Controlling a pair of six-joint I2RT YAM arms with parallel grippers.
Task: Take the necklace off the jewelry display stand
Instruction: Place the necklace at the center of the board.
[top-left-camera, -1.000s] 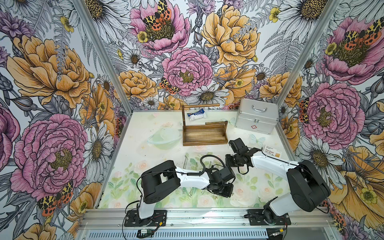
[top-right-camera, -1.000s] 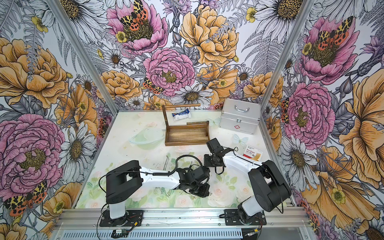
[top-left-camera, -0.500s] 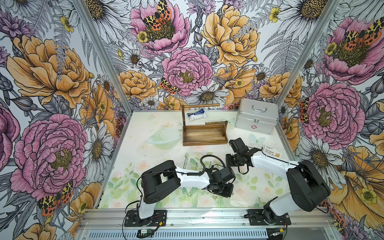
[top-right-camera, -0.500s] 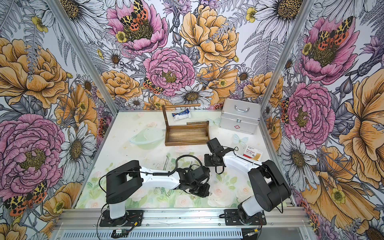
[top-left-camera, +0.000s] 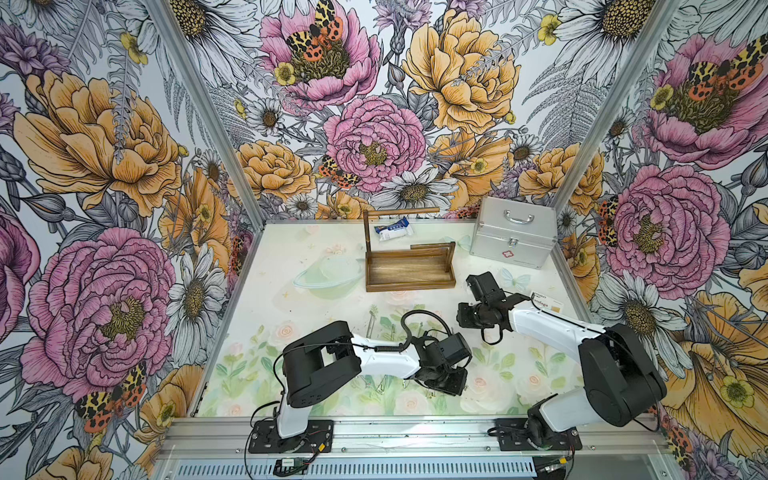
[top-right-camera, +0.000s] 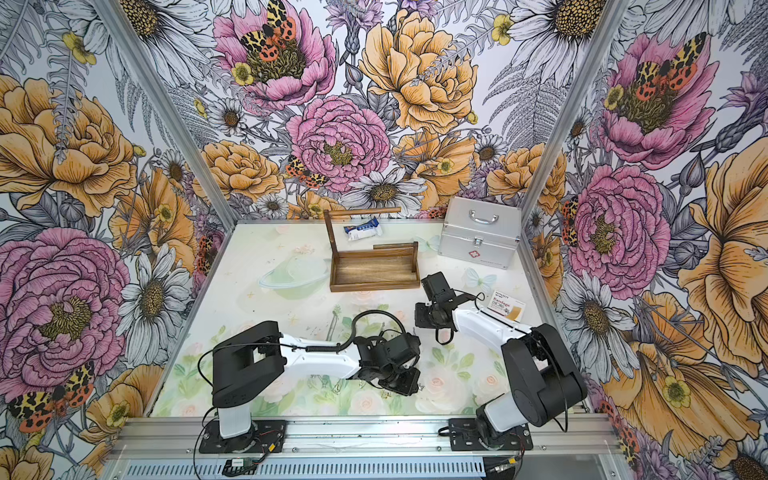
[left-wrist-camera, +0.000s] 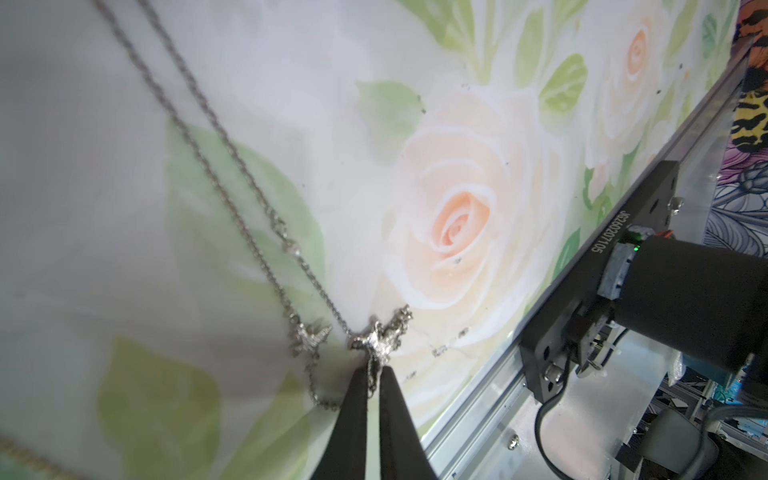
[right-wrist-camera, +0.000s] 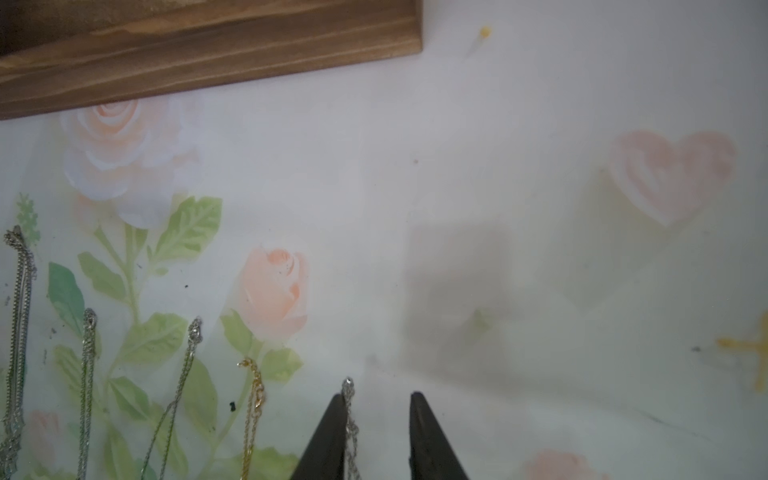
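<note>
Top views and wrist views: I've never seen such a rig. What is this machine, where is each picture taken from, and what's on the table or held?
Two robot arms, each with a two-finger gripper. The wide pictures look down on the whole table; the close ones come from a camera on each wrist. On the table: a wooden stand, a silver case and several chains in a row. The left gripper pinches a silver necklace; the right gripper stands open beside a chain end.

Overhead stereo pair; wrist cameras near tabletop (left-wrist-camera: 457, 124)
</note>
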